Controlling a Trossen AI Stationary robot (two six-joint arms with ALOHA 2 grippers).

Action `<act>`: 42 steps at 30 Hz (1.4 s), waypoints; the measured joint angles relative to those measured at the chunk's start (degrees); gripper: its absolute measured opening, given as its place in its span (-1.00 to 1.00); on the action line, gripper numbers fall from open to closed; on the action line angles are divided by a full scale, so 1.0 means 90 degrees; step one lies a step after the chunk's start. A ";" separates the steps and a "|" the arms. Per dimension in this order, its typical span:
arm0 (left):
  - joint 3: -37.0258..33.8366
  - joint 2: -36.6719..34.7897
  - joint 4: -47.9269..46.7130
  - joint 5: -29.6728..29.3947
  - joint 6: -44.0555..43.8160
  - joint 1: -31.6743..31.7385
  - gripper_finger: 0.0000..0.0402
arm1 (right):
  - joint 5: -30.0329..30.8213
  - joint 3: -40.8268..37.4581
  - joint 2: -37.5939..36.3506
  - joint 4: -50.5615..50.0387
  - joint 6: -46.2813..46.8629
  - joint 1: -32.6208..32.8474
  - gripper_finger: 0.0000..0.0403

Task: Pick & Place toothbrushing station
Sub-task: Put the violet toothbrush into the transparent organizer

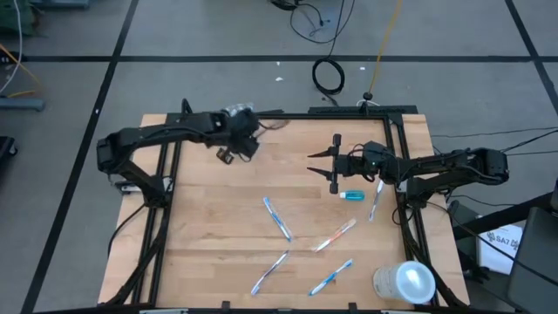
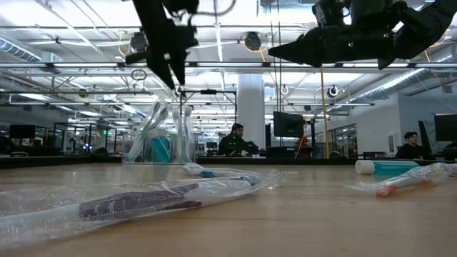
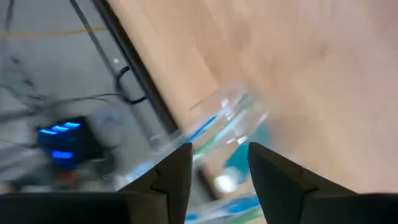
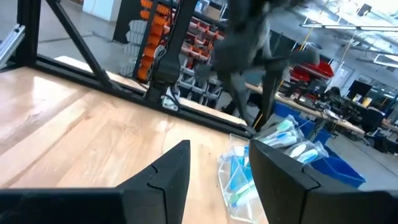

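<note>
Left fingers (image 3: 215,171) apart, cup (image 3: 217,124) blurred

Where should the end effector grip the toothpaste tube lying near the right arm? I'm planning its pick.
Grip the toothpaste tube across its teal body, coming straight down from above. It lies flat on the table with its long axis left to right in the high view, so the fingers should close across the short width. The sides look clear; the right end effector is nearest.

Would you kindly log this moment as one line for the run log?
left gripper: open above cup | right gripper: open, hovering mid-table | toothpaste tube: lying on table | wrapped toothbrushes: scattered on table
</note>
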 joint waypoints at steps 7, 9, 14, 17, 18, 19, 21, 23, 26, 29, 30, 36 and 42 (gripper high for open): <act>-0.0048 -0.1035 -0.0134 0.1112 -0.3372 0.0192 -0.28 | 0.0000 0.0000 0.0000 0.0011 0.0791 0.0000 -0.23; -0.0206 -0.1317 -0.0154 0.1568 -0.4195 0.0260 -0.28 | 0.0000 0.0000 0.0000 0.0002 0.0952 0.0002 -0.23; -0.1143 -0.2039 0.0349 0.2576 -0.4944 0.0181 -0.28 | 0.0000 0.0000 0.0000 -0.0240 0.1372 0.0002 -0.23; -0.2030 -0.2323 0.1198 0.2658 -0.5230 0.0020 -0.28 | -0.0002 0.0000 0.0000 -0.0378 0.1663 0.0002 -0.23; -0.2323 -0.2409 0.1481 0.2654 -0.5314 -0.0039 -0.28 | 0.0000 0.0000 0.0000 -0.0436 0.1716 0.0004 -0.23; -0.2619 -0.2502 0.1807 0.2659 -0.5334 -0.0104 -0.28 | 0.0000 0.0000 0.0000 -0.0522 0.1730 0.0017 -0.23; -0.3075 -0.2578 0.2447 0.2671 -0.5353 -0.0224 -0.28 | 0.0005 0.0000 0.0000 -0.0714 0.1734 0.0084 -0.23; -0.3452 -0.2563 0.3032 0.2674 -0.5283 -0.0322 -0.28 | 0.0002 0.0000 0.0002 -0.0801 0.1734 0.0190 -0.23; -0.3826 -0.2517 0.3695 0.2662 -0.5200 -0.0409 -0.28 | 0.0292 0.0000 0.0000 -0.0796 0.1783 0.0374 -0.23; -0.3949 -0.2383 0.4036 0.2656 -0.5200 -0.0468 -0.28 | 0.1083 0.0000 -0.0004 -0.0835 0.1875 0.0553 -0.23; -0.3952 -0.2350 0.4035 0.2656 -0.5219 -0.0469 -0.28 | 0.1310 0.0002 -0.0009 -0.0960 0.1876 0.0590 -0.23; -0.3947 -0.2310 0.4027 0.2654 -0.5162 -0.0469 -0.28 | 0.2549 0.0000 -0.0005 -0.2047 0.3080 0.0735 -0.23; -0.3947 -0.2310 0.4032 0.2654 -0.4787 -0.0469 -0.28 | 0.1828 -0.0002 -0.0401 -0.2422 0.2674 0.1345 -0.23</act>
